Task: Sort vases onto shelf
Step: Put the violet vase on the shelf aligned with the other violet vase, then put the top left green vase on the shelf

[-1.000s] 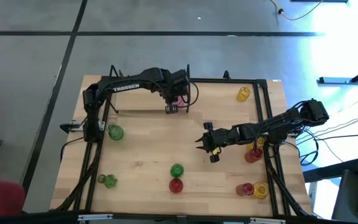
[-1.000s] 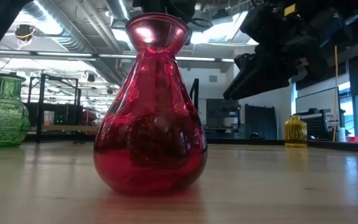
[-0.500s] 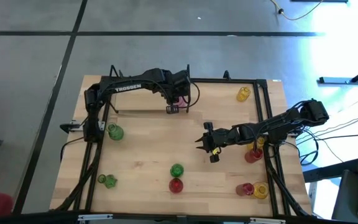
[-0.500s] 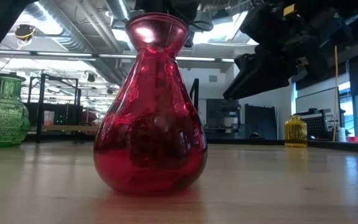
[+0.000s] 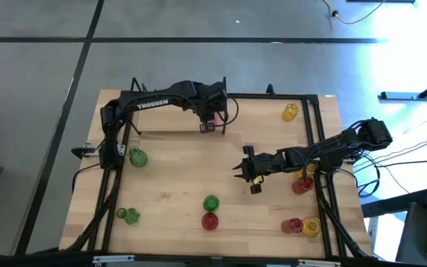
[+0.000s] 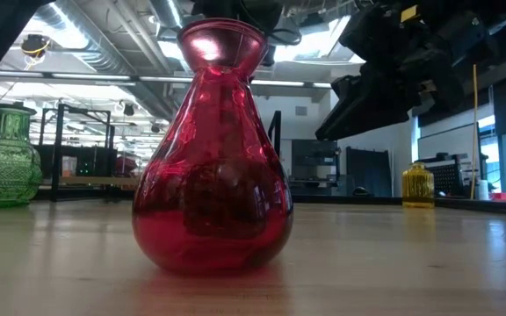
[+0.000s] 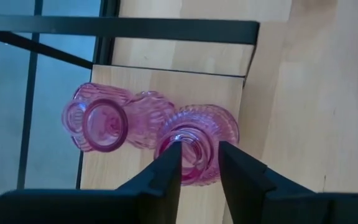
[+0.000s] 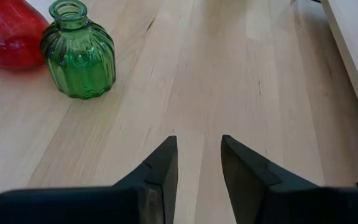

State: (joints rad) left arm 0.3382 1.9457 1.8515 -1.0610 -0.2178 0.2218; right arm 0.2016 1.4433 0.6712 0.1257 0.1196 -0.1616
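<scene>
In the left wrist view, three pink ribbed vases stand side by side on the shelf's light-wood board [image 7: 185, 87]. My left gripper [image 7: 199, 163] points down over the right one [image 7: 219, 127], part open above its mouth. The other pink vases stand apart from the fingers. In the high view the left gripper [image 5: 212, 124] is at the table's far middle. My right gripper [image 5: 246, 175] hovers open over mid-table and holds nothing. A green vase [image 8: 79, 56] and a red vase [image 8: 8, 34] stand ahead of it. My left gripper comes from above, pointing down, with its two fingers above the pink vase's rim [image 7: 194, 144]. One finger [image 7: 169, 168] overlaps the rim's edge and the other [image 7: 232, 168] sits at its outer side. The vase is upright, base on the shelf board.
More vases stand about the table: green [image 5: 138, 157], green [image 5: 130, 216], green [image 5: 210, 202], red [image 5: 210, 220], yellow [image 5: 290, 111], and red and yellow ones by the right rods [image 5: 301, 184] [image 5: 311, 227]. A red vase [image 6: 212, 149] fills the low view. Black rods frame the table.
My left gripper has crept a little toward the table's right while staying over the pink vase on the shelf. The right arm has kept still.
</scene>
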